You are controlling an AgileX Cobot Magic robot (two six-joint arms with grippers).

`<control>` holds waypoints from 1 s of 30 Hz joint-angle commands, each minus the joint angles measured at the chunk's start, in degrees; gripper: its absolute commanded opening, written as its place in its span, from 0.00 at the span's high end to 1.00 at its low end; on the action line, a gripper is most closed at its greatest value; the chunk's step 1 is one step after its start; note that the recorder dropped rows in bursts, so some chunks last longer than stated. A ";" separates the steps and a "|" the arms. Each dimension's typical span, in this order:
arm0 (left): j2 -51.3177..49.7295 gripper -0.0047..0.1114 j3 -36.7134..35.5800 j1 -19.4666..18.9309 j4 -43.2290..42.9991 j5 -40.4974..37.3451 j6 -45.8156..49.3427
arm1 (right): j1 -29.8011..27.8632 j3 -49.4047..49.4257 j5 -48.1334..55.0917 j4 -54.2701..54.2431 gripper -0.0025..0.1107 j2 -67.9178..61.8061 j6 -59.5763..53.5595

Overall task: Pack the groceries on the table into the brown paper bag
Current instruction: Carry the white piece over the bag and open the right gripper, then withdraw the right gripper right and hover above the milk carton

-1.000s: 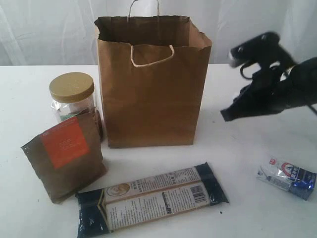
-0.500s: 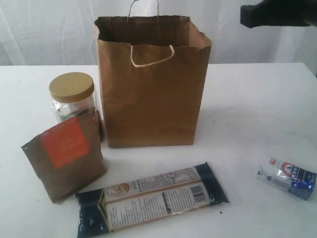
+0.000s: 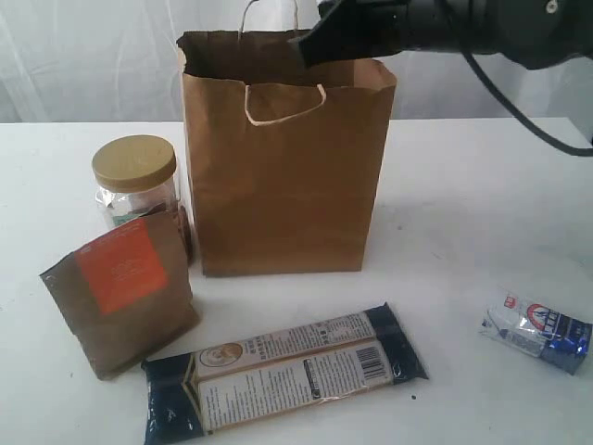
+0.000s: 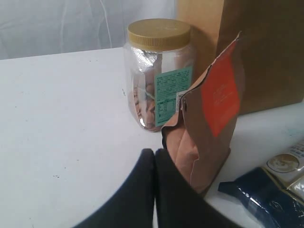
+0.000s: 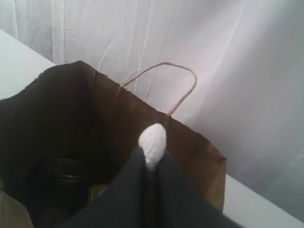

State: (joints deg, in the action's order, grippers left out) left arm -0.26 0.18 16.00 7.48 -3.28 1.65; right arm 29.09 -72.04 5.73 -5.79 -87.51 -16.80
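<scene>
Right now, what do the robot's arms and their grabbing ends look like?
All that shows is black. The right arm is thick and rounded, with a thin black cable looping below it. The left tool and right tool each end in two smooth, tapering black fingers.

I'm looking down on the white table (image 3: pixel 463 204). The brown paper bag (image 3: pixel 278 185) stands upright toward the back, mouth open. Just beside it, on the exterior view's left, sits the gold-lidded jar (image 3: pixel 134 181). The brown pouch (image 3: pixel 120 292) stands tilted in front of the jar. The long dark-blue packet (image 3: pixel 283 371) lies flat on a slant in front of the bag. Well apart, far right, lies the small blue-silver packet (image 3: pixel 537 331).
</scene>
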 commanded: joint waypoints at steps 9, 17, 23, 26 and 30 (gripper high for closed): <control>0.26 0.96 -0.18 0.08 0.19 0.18 -0.15 | 0.03 -2.64 3.43 0.21 0.50 -1.76 2.11; 0.26 0.96 -0.18 0.08 0.19 0.18 -0.15 | -0.08 -2.15 3.59 0.21 0.51 2.76 2.11; 0.26 0.96 -0.18 0.08 0.19 0.18 -0.15 | -1.52 3.99 2.52 0.21 0.58 10.87 5.40; 0.26 0.96 -0.18 0.08 0.19 0.18 -0.15 | -2.91 8.96 1.17 0.21 0.65 15.93 6.78; 0.26 0.96 -0.18 0.08 0.19 0.18 -0.15 | -4.64 16.25 -0.26 0.21 0.75 23.87 6.68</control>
State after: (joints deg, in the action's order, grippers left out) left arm -0.26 0.18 16.00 7.48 -3.28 1.65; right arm 25.60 -59.63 6.96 -5.69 -68.26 -10.46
